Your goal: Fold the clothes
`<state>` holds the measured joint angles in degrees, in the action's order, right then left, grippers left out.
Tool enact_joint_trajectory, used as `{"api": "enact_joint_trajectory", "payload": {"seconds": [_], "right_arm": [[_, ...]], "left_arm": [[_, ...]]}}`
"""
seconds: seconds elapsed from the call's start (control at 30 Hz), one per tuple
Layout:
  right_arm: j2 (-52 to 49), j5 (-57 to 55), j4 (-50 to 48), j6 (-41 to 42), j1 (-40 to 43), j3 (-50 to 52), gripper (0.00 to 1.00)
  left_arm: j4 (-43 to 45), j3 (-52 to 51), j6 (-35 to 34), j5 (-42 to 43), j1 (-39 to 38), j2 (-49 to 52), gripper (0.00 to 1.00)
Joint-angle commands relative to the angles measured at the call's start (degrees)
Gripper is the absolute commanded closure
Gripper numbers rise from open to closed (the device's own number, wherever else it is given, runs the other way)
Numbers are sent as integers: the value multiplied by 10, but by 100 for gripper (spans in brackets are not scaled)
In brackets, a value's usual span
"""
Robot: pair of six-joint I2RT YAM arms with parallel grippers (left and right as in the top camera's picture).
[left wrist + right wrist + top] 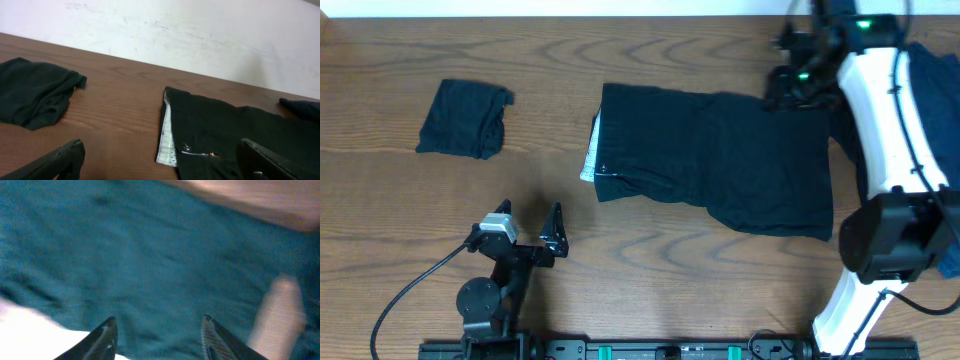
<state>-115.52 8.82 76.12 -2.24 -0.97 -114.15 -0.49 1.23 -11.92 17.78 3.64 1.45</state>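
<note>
A large black garment (720,160) lies spread on the table's middle right, with a pale grey-white inner strip (590,150) at its left edge; it also shows in the left wrist view (235,135) with the strip (166,137). A small folded black garment (465,118) lies at the far left, also in the left wrist view (32,92). My left gripper (530,225) is open and empty near the front edge. My right gripper (785,85) is half open at the big garment's far right corner, above dark fabric (150,265).
A navy blue garment (935,80) lies at the right edge behind the right arm. A white wall (200,35) runs along the table's far side. Bare wood (550,120) lies between the two black garments.
</note>
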Motion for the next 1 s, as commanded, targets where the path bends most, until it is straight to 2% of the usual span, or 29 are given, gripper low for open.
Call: {"api": "enact_joint_trajectory", "payload": {"seconds": [0.0, 0.07, 0.2, 0.37, 0.47, 0.57, 0.7, 0.97], "right_arm": [[1, -53, -10, -3, 54, 26, 65], [1, -52, -34, 4, 80, 55, 67], [1, -52, -83, 5, 121, 135, 80], [1, -51, -169, 2, 159, 242, 83], [1, -47, -230, -28, 174, 290, 85], [1, -50, -275, -71, 187, 315, 87], [1, -70, -344, -81, 207, 339, 96], [1, -69, -404, -81, 268, 359, 97]], "left_arm": [[-21, -9, 7, 6, -2, -1, 2], [-22, -9, 7, 6, -2, -1, 2], [-22, -9, 7, 6, -2, -1, 2], [-21, -9, 7, 6, -2, -1, 2], [-21, -9, 7, 6, -2, -1, 2], [-22, -9, 7, 6, -2, -1, 2], [-22, -9, 7, 6, -2, -1, 2], [-21, -9, 7, 6, -2, -1, 2]]}}
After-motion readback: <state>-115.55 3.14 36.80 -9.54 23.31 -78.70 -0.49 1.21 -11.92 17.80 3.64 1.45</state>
